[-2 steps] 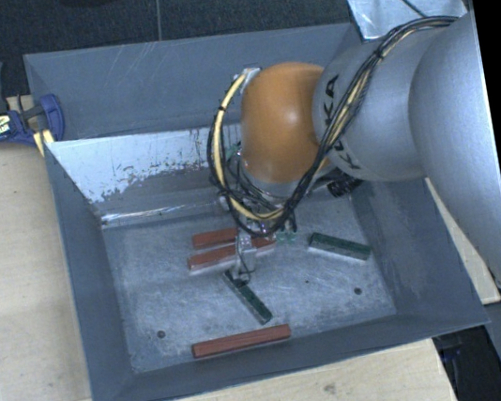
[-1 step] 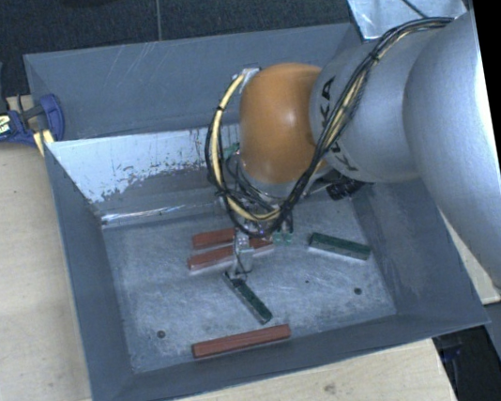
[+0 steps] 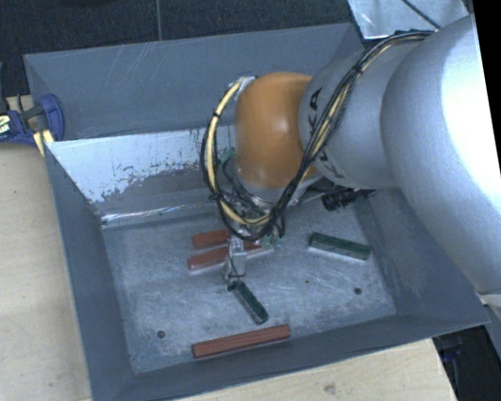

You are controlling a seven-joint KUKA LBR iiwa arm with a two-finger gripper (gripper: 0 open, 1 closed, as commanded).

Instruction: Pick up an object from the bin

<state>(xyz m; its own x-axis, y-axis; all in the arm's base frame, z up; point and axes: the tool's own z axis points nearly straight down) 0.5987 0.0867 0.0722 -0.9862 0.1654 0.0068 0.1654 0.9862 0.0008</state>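
The arm [image 3: 412, 139] comes in from the right as a thick grey body that covers the bin's right rear corner and slopes down and leftward toward the floor. The bin [image 3: 89, 288] is grey metal with sloping walls and a scuffed, flat floor. At the arm's wrist sits a rounded orange cover [image 3: 267, 130], hanging above the rear middle of the floor, with black and yellow cables [image 3: 216, 153] looping round its left side and gathering beneath it.

A long brown bar [image 3: 241, 341] lies flat along the front wall, well apart from the rest. A green block [image 3: 339, 246] lies at a slight angle on the right of the floor, near the arm's shadowed underside. Left of centre are two shorter bars, roughly parallel: the upper brown bar [image 3: 210, 240] and the lower brown bar [image 3: 208, 260]. A dark green stick [image 3: 248, 302] lies tilted, running from the centre toward the front right.

The hand [image 3: 235, 270] points straight down beneath the cover, low over the floor's middle, at the spot where the lower brown bar's right end meets the dark green stick's upper end. How wide it stands, and whether it grips either piece, cannot be told.
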